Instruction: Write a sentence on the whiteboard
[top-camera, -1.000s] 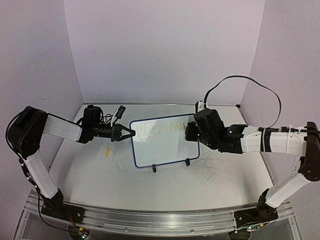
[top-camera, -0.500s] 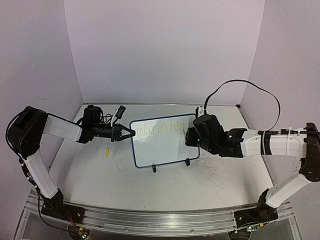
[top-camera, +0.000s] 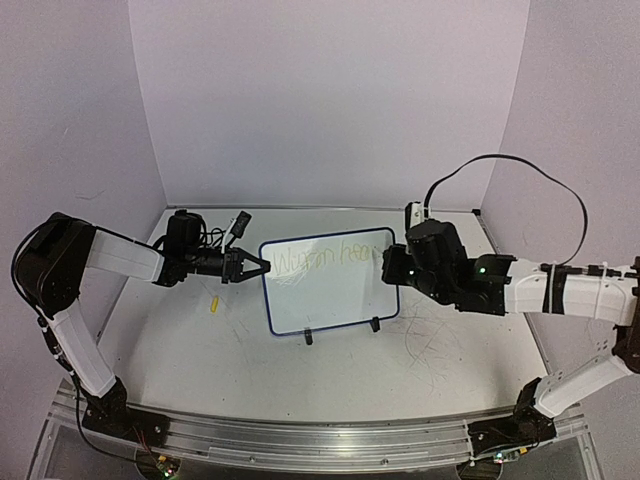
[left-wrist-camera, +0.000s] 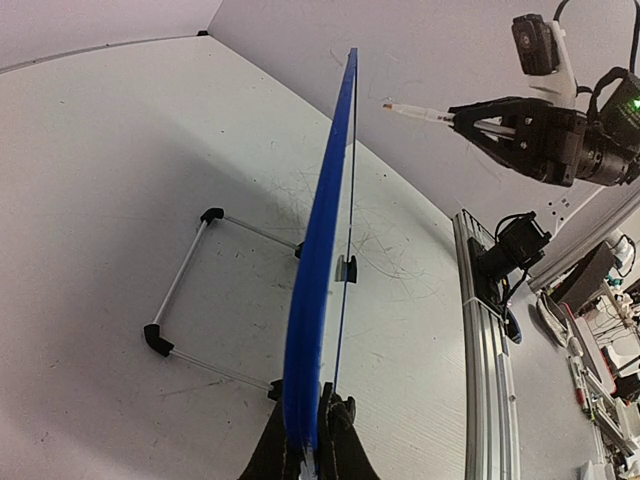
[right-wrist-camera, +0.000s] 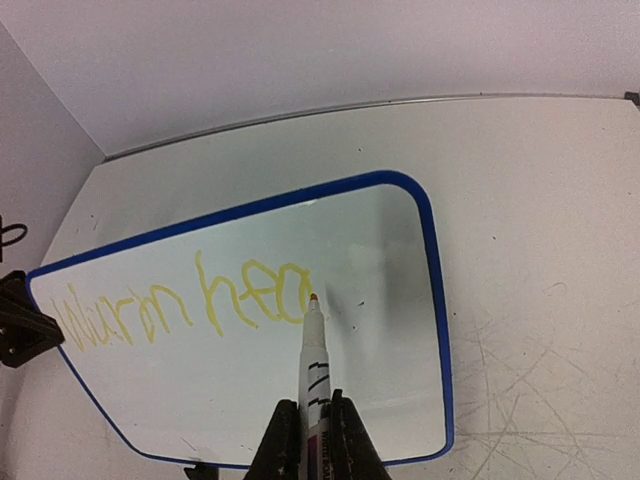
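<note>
The sentence (right-wrist-camera: 190, 305) reads roughly "Warm hea" in my right wrist view, while the top camera shows it only as a faint yellow smear. That view shows the lower edge of the whiteboard (right-wrist-camera: 390, 390), which stands mid-surface (top-camera: 200, 360). My left wrist view shows the board only edge-on, with the left pincer (left-wrist-camera: 310, 450) clenched on its blue frame. The right pincer (right-wrist-camera: 312, 425) grasps a marker (right-wrist-camera: 312, 350), tip beside the last letter. Seen edge-on, the tip looks clear of the board.

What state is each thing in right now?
whiteboard, standing on its feet, left edge clamped
sentence, unfinished, reads roughly "Warm hea"
marker, uncapped, tip by the last letter
left gripper, shut on whiteboard
right gripper, shut on marker
</note>
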